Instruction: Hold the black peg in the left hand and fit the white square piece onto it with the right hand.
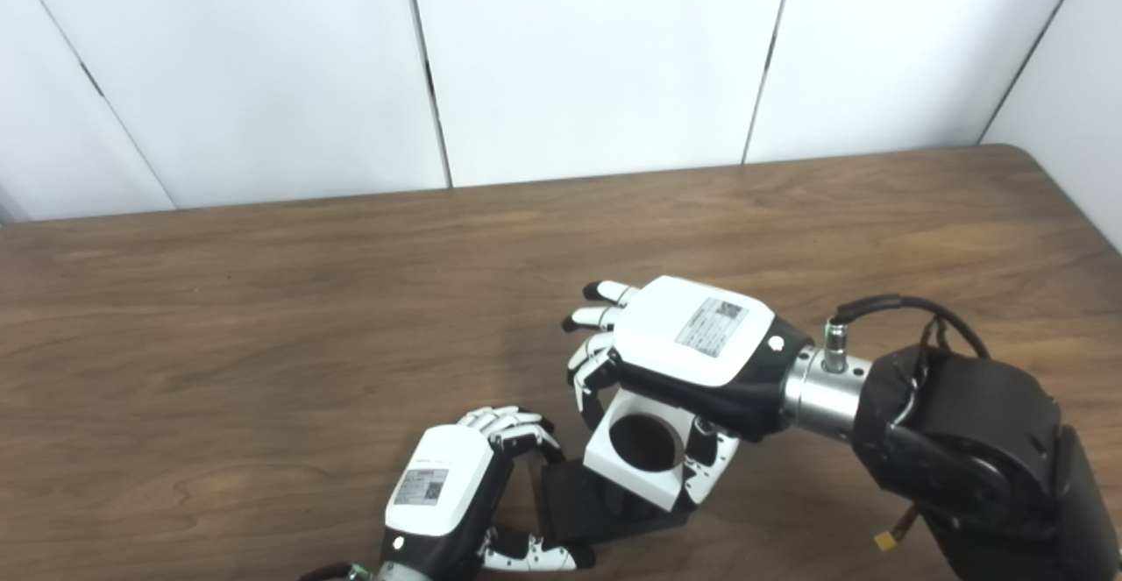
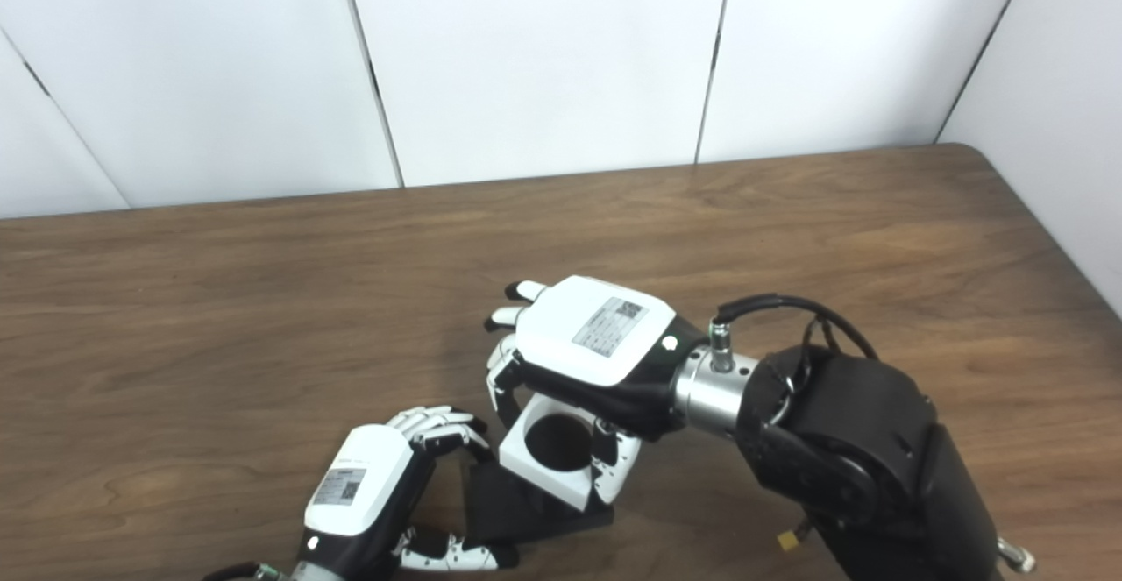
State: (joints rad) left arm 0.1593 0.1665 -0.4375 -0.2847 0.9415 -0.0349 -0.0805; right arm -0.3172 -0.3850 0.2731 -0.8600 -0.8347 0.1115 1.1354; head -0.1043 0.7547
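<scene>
The white square piece (image 1: 627,478) has a round hole and is held in my right hand (image 1: 692,344), thumb on one side and fingers on the other. It sits tilted over the black peg (image 1: 574,504), whose dark base shows below and left of it near the table's front edge. The inside of the hole looks dark; the peg's upper part is hidden. My left hand (image 1: 447,493) is part open on the left side of the black peg (image 2: 500,502), fingers above and thumb below. The two hands are close together.
The brown wooden table (image 1: 263,344) stretches to the back and both sides. White wall panels (image 1: 578,55) stand behind it. The right forearm (image 1: 964,441) with its black cable lies over the table's front right.
</scene>
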